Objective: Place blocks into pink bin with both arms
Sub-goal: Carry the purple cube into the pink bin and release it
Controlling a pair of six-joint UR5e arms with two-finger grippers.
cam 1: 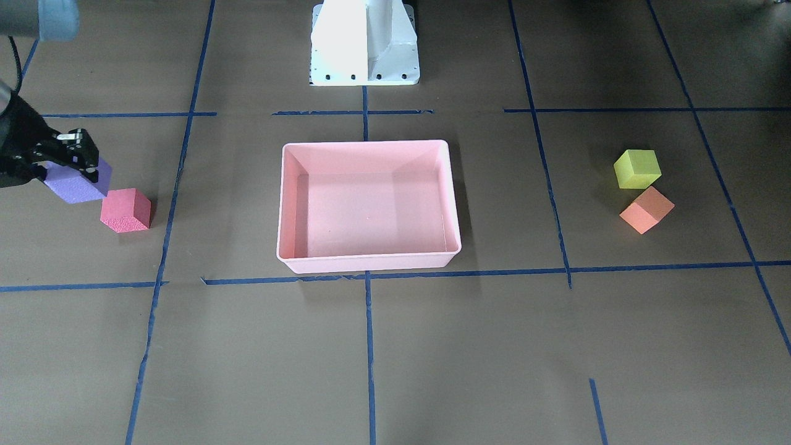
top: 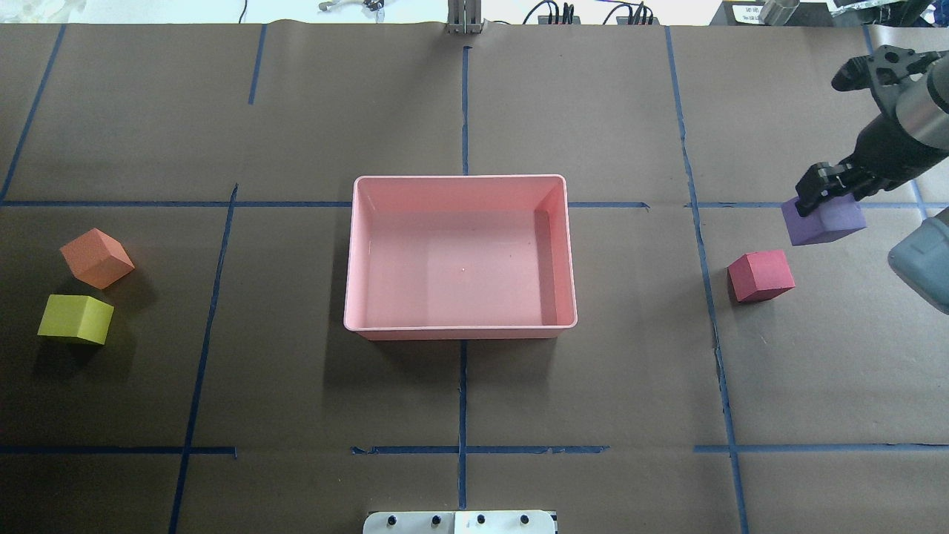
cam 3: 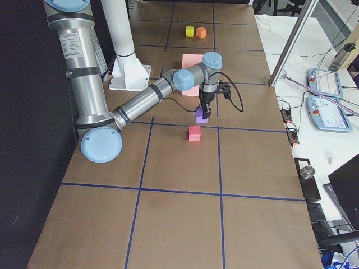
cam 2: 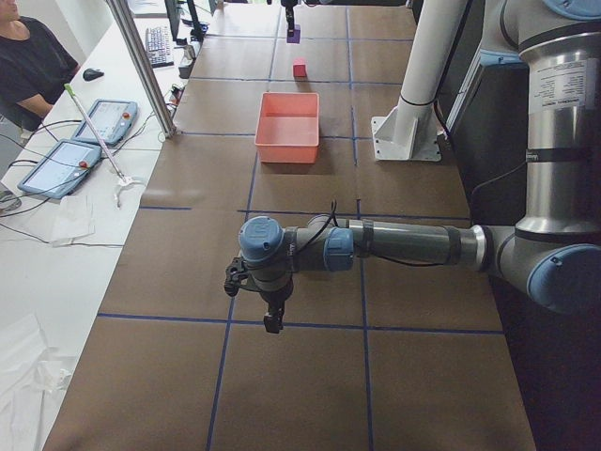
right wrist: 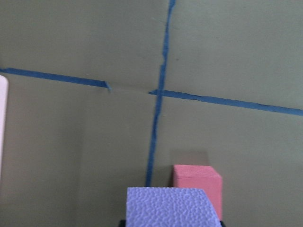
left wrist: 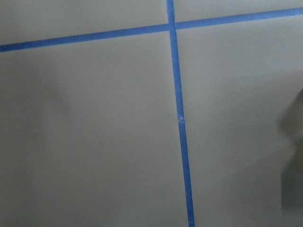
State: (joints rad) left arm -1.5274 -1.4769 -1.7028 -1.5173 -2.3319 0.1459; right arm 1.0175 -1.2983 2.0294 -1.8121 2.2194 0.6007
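Observation:
My right gripper [top: 819,200] is shut on the purple block [top: 824,221], held well above the table at the right; it also shows in the front view [cam 1: 75,185] and the right wrist view [right wrist: 168,205]. The red block [top: 760,276] lies on the table beside it. The pink bin [top: 460,179] sits empty at the centre. The orange block [top: 96,257] and the yellow-green block [top: 74,319] lie together at the far left. My left gripper [cam 2: 272,318] hangs over bare table far from the blocks; I cannot tell if it is open or shut.
Blue tape lines [top: 463,400] grid the brown table. The white pedestal base [cam 1: 364,43] stands on the near side of the bin. An operator's desk with tablets [cam 2: 84,141] runs along the far table edge.

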